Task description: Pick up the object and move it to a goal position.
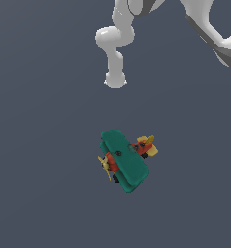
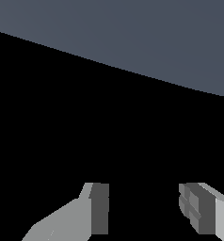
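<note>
The object, a small toy biplane (image 1: 123,160), rests on the grey floor in the exterior view. It has two teal wings, a red body, a yellow propeller toward the exterior view's left and a yellow tail toward the right. Only white arm links (image 1: 115,46) show at the top of that view; the gripper itself is outside it. In the wrist view my gripper (image 2: 144,209) is open, its two grey fingers (image 2: 100,209) wide apart with nothing between them. The biplane does not show in the wrist view.
The grey floor (image 1: 40,145) spreads all around the biplane. In the wrist view the floor's edge (image 2: 132,70) runs diagonally, with black void beyond it. A second arm link (image 1: 219,38) crosses the exterior view's upper right corner.
</note>
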Motion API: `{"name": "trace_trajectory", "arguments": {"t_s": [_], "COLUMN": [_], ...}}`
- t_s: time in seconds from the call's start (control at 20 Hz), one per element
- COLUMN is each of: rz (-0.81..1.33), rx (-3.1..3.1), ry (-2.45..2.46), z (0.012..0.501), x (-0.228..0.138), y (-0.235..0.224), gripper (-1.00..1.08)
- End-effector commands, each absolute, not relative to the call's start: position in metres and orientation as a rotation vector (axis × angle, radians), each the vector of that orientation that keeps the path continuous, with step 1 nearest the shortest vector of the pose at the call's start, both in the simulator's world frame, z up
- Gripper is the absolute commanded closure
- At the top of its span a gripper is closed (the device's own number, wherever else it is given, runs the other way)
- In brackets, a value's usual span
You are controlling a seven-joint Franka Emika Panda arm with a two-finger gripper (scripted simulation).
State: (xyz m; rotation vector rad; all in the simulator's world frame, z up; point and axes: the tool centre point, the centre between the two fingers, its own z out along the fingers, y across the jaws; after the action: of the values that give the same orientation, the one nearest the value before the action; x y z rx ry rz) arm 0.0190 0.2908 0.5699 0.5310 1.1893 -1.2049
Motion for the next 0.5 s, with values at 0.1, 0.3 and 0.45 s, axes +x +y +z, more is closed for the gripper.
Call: {"name": "trace_trajectory", "arguments": {"t_s": [0.1,0.3,0.45], "rz": [-1.308,-1.396,-1.462], "rx": [0.446,0.372,0.316], "ry": [1.200,1.211,1.221], "z": [0.538,0.508,0.485], "x": [0.036,0.051,0.061], "y": [0.294,0.294,0.292], "gripper": [-0.20,-0.20,-0.20]}}
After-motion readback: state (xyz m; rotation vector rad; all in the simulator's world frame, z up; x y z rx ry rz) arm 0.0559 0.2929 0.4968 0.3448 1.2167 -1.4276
